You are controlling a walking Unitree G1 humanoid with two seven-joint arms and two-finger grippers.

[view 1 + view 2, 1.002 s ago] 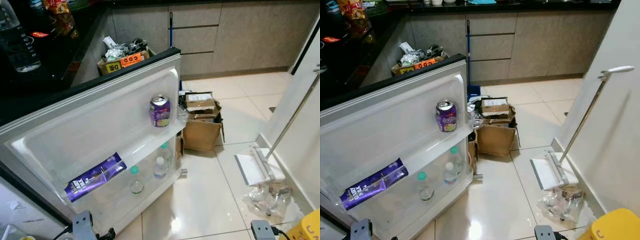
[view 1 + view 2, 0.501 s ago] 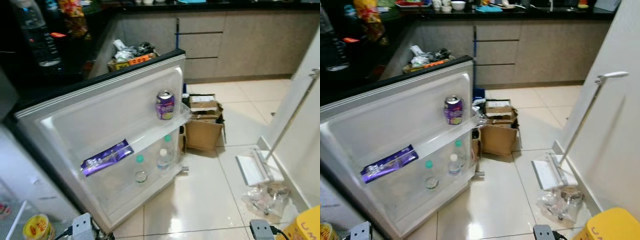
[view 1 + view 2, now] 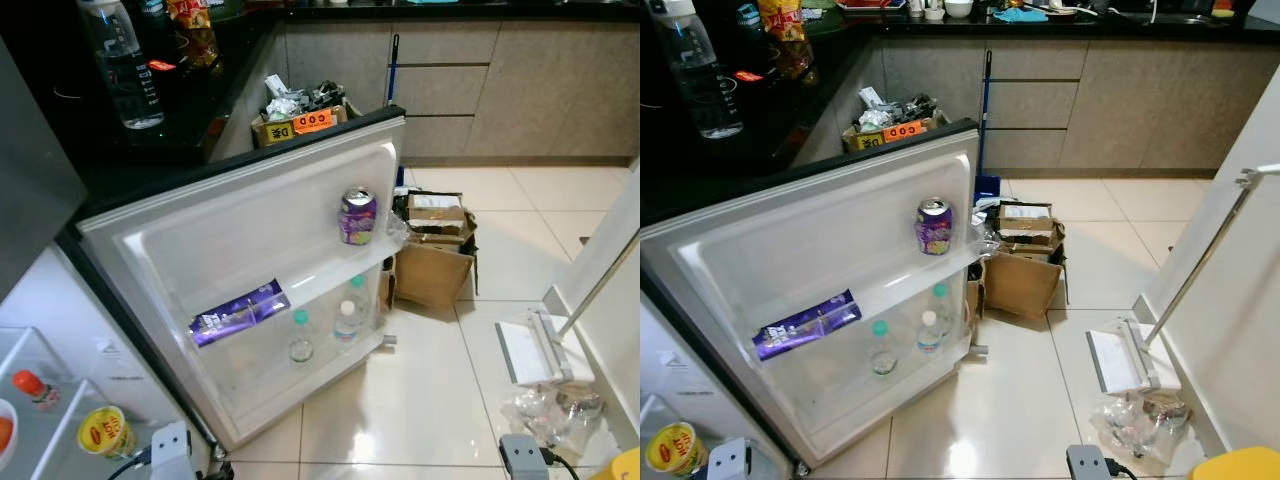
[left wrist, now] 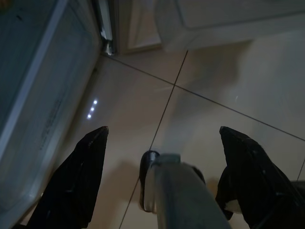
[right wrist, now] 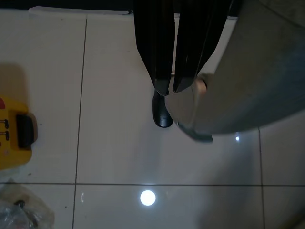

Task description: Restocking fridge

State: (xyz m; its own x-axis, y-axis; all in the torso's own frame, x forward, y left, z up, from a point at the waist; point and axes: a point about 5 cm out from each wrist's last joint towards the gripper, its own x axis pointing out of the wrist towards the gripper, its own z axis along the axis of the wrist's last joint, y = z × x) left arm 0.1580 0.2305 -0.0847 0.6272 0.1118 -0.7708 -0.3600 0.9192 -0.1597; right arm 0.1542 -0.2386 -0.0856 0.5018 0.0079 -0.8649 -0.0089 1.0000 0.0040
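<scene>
The fridge door (image 3: 250,240) stands wide open in front of me. On its upper shelf stands a purple can (image 3: 357,217), and a purple chocolate bar (image 3: 238,313) lies slanted further left. Three small bottles, two green-capped and one white-capped, stand in the lower door shelf. At the lower left, the fridge interior holds a yellow tub (image 3: 103,433) and a red-capped bottle (image 3: 33,388). My left gripper (image 4: 163,130) hangs open over the floor tiles near the fridge's foot. My right gripper (image 5: 170,89) hangs shut over the tiles with nothing between its fingers.
Open cardboard boxes (image 3: 432,262) sit on the floor beyond the door's edge. A flat mop (image 3: 540,350) and a plastic bag (image 3: 550,410) lie by the right wall, near a yellow object (image 3: 1240,465). A water bottle (image 3: 120,60) stands on the dark counter.
The camera has swung to the left, bringing the fridge's inner shelves into view at the lower left. The can, chocolate bar and bottles have kept their places on the door.
</scene>
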